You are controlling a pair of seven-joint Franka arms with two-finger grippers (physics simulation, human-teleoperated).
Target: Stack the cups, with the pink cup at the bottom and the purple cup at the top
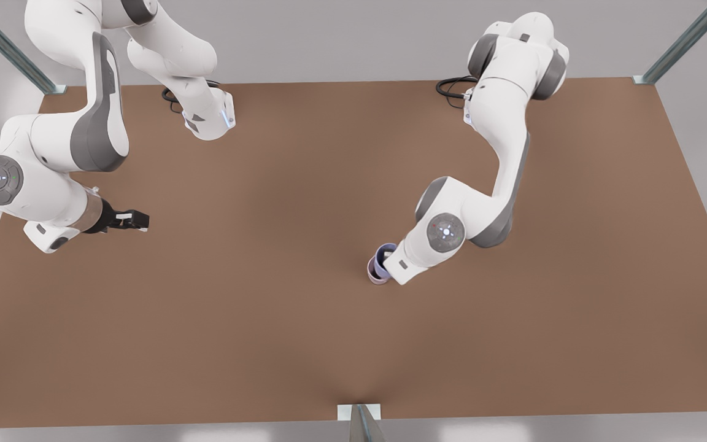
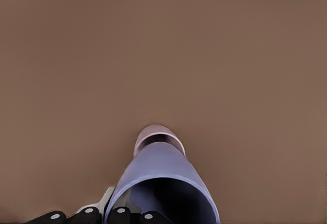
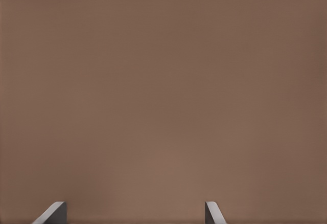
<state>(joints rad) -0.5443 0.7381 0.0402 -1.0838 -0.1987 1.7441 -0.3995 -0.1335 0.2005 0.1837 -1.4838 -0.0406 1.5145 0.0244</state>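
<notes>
While the purple cup (image 2: 163, 180) is pinched by the left gripper (image 2: 120, 215) and held over the pink cup (image 2: 157, 134) on the brown table (image 1: 267, 294), the left gripper is hidden in the front view by its own wrist. The right gripper (image 1: 135, 221), fingers (image 3: 51, 214) spread, waits well apart over bare table at the front view's left.

brown table (image 1: 304, 344), metal frame posts (image 1: 3, 46) around.

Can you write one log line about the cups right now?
left pincer: at purple cup | purple cup: over pink cup | right pincer: open, waiting
</notes>
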